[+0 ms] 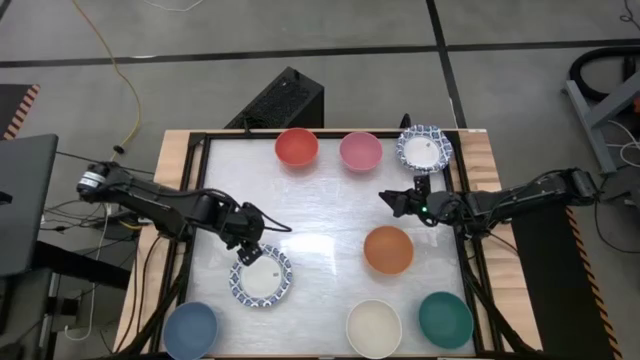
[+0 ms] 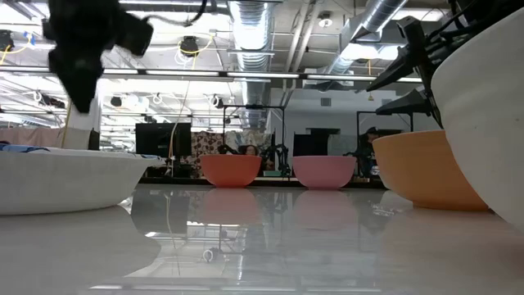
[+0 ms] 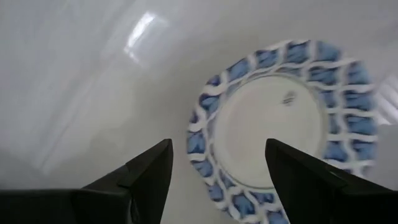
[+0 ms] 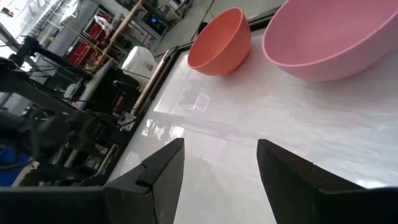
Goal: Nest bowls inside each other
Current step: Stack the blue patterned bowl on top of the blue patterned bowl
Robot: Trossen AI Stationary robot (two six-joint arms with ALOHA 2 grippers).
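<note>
Nesting looks barely begun: eight small round bowls sit apart around the white table (image 1: 330,215). Left gripper (image 1: 250,252), jaws released and empty, hovers over the blue-rimmed white bowl (image 1: 262,278) near the front-left corner; right gripper (image 1: 392,201), likewise released, waits mid-table.

Workshop, exposed ceiling ducts (image 2: 250,20) (industrial), monitors (image 2: 164,138)

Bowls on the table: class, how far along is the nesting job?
Done: nothing seen; eight separate bowls show from above, though each may hide more. In hand: the open left gripper hovers at the near blue-rimmed bowl; the open right gripper holds nothing, beside the pink bowl. Left: all nesting.
</note>
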